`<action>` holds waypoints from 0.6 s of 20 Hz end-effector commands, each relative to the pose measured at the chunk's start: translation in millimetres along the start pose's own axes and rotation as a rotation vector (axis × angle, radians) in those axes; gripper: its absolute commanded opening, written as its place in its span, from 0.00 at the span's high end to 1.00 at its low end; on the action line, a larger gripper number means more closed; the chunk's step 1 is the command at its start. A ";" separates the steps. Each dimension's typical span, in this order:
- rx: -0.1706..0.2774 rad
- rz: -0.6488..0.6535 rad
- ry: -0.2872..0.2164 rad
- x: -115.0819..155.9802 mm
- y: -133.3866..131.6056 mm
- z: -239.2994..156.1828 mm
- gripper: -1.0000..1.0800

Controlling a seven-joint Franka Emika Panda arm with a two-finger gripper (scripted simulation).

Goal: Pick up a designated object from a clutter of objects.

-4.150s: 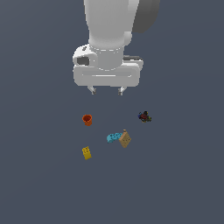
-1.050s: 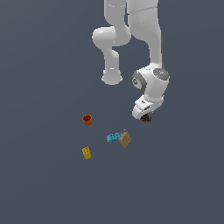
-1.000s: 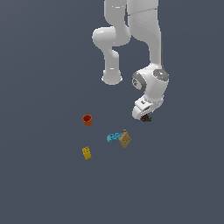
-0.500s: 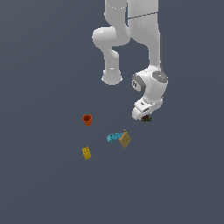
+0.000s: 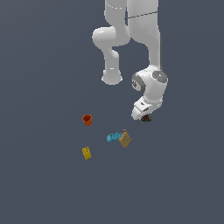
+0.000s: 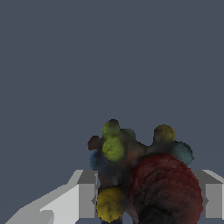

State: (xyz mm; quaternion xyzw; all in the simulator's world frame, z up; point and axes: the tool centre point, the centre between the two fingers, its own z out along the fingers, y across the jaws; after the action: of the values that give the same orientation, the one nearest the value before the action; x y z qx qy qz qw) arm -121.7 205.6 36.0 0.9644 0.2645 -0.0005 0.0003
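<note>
The gripper (image 5: pixel 145 117) clamps the dark lumpy thing (image 6: pixel 144 179) between its fingers (image 6: pixel 85 194) (red bulge nearest the palm), yellow-olive and blue knobs poking beyond the fingertips.

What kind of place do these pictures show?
Most likely a simulated test scene, not a real room: a plain grey floor without walls, a white robot arm, and a few small scattered items such as an orange cup.

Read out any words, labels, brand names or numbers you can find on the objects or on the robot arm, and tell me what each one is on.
No readable text anywhere.
Tan box: faint dark marks, too small to read.
Orange cup, yellow block, light-blue piece: plain.
Dark lumpy thing between the end effector fingers: colored patches only.
Arm: unmarked white.
</note>
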 end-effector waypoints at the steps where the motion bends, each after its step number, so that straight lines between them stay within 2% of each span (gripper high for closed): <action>1: 0.000 0.000 0.001 -0.5 3.0 -3.6 1.00; 12: -0.001 0.000 0.001 -13.0 39.5 -47.3 1.00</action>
State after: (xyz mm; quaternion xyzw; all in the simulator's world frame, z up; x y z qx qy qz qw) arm -114.5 171.9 74.8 0.9644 0.2645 -0.0007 0.0005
